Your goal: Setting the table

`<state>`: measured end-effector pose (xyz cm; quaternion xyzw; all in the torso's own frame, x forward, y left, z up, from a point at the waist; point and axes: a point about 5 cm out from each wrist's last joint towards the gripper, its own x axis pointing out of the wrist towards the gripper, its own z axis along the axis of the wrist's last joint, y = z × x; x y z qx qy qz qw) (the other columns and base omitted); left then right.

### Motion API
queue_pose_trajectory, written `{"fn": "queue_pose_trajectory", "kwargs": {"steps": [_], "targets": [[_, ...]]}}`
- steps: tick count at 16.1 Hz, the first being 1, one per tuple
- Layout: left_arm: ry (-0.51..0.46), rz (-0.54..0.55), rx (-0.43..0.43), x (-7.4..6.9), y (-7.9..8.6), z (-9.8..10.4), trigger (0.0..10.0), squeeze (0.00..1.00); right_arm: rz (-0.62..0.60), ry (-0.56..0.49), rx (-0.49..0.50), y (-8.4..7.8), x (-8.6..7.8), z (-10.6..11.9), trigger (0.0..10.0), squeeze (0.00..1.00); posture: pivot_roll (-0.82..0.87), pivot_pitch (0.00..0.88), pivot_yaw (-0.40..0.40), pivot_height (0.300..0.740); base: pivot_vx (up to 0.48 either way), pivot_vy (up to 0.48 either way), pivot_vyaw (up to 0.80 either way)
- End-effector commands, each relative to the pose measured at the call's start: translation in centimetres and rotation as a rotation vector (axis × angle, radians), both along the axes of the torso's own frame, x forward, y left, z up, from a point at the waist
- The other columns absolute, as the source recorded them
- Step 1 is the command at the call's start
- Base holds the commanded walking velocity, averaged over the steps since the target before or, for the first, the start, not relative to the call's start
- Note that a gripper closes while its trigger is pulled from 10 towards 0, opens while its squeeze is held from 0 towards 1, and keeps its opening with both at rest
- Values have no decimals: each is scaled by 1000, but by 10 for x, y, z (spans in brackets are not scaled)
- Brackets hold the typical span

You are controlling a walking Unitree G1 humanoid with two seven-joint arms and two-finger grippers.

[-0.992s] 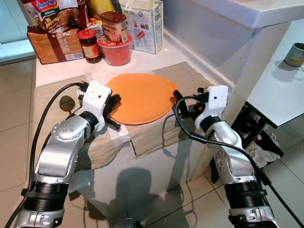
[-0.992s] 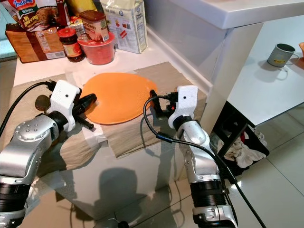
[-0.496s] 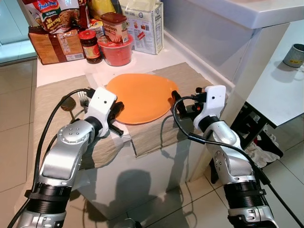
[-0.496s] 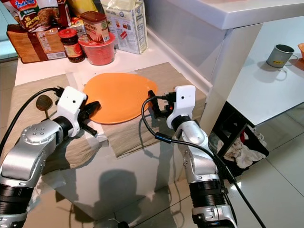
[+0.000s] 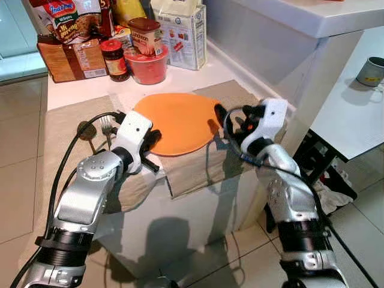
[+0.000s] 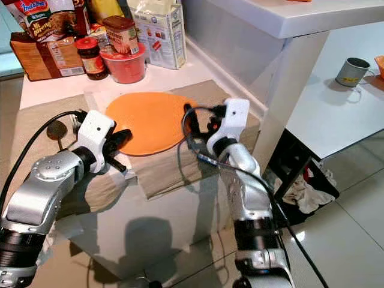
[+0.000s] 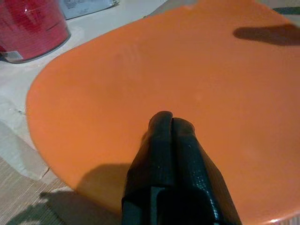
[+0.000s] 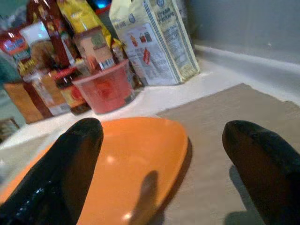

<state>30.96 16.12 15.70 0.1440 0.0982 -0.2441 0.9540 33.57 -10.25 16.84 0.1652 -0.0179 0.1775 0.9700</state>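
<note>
An orange plate [image 5: 177,120] lies on a beige placemat [image 5: 198,165] on the white counter. My left gripper [image 5: 155,137] is shut, its fingertips [image 7: 168,119] pressed together and resting over the plate's left rim with nothing between them. My right gripper [image 5: 223,120] is open at the plate's right edge, raised a little above the mat. In the right wrist view one finger [image 8: 70,159] hangs over the plate [image 8: 136,154] and the other over the mat. A spoon [image 5: 86,129] and a fork [image 5: 107,125] lie on the mat left of the plate.
Groceries crowd the back of the counter: a red tub [image 5: 147,63], a jar [image 5: 113,58], a carton [image 5: 180,30] and snack bags. A higher white worktop rises at the right. A grey mug [image 5: 372,69] stands on a lower white table beyond it.
My right gripper has risen and swung in against the plate's right edge. My left gripper has sunk a little at the plate's left rim, uncovering the fork.
</note>
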Motion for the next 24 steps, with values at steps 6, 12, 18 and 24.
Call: {"fn": "queue_pose_trajectory", "kwargs": {"steps": [6, 12, 18, 24], "targets": [[56, -57, -30, -5, -6, -20, 0, 0, -1, 113, 222, -5, 11, 4, 10000, 0, 15, 0, 20, 740, 0, 0, 0], [63, -90, -86, -13, -10, -30, 0, 0, -5, 190, 286, -9, 14, -4, 10000, 0, 15, 0, 16, 740, 0, 0, 0], [-130, -138, -63, 0, -17, 3, 0, 0, 2, 198, 277, -7, 14, -7, 10000, 0, 16, 0, 19, 740, 0, 0, 0], [-250, -89, -14, 30, -8, 43, 0, 0, 6, 123, 137, -7, 10, -4, 10000, 0, 20, 0, 15, 740, 0, 0, 0]]}}
